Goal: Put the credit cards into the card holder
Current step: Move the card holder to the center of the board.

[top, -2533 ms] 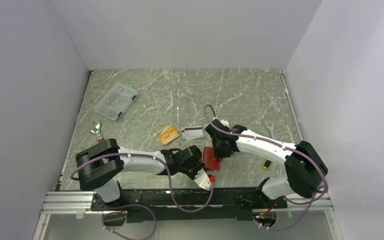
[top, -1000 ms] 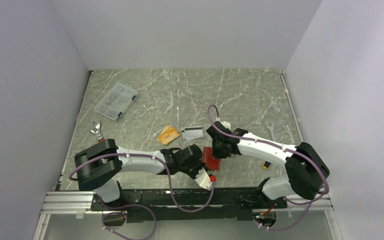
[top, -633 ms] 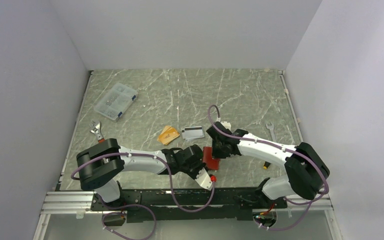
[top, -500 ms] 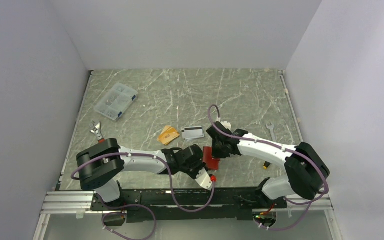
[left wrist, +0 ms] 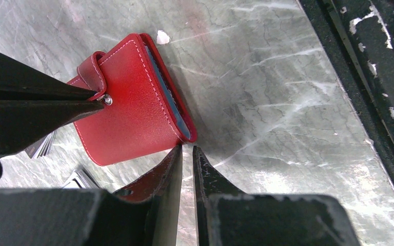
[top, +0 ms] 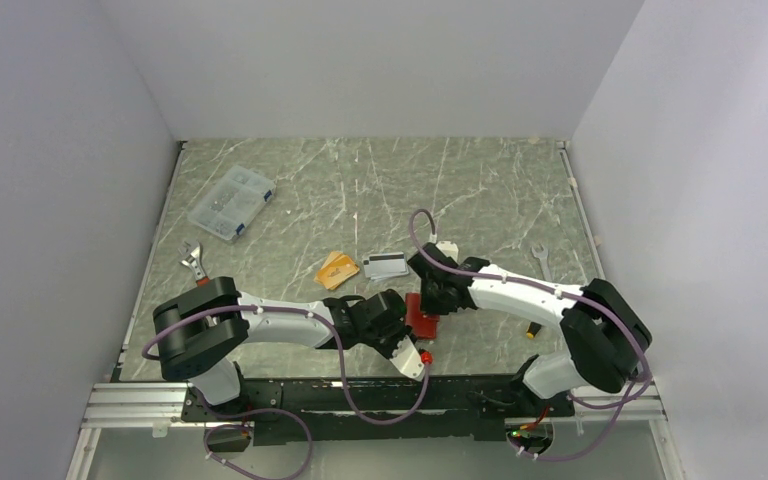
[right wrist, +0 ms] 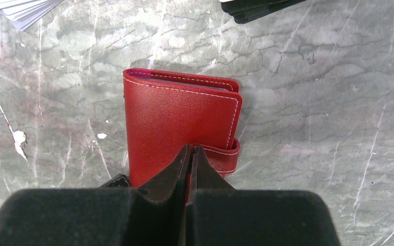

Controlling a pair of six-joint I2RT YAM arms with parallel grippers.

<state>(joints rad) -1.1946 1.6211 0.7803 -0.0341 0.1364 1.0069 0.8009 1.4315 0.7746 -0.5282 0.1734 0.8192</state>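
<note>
Where the two arms meet near the front of the marbled bench [top: 480, 190], the card holder [top: 422, 315] lies flat and folded shut, its red leather cover facing up. From the right wrist view the right arm's fingers [right wrist: 190, 154] are pressed fully together, their tips resting at the snap tab [right wrist: 224, 151] on the holder's edge; whether they pinch the tab or merely touch it I cannot tell. From the left wrist view the left arm's fingers [left wrist: 186, 154] stand only a narrow slit apart, their tips just at the holder's nearest corner [left wrist: 187, 136], with nothing visibly caught between them. The credit cards sit further back on the bench, apart from the holder: a gold-orange pair [top: 337, 269] fanned together, and beside them a silver-white one with a black stripe [top: 385, 264]. A clear compartment box [top: 231, 202] rests toward the far left, an adjustable wrench [top: 193, 261] lies near the left edge, and a small spanner [top: 541, 258] lies off to the right
</note>
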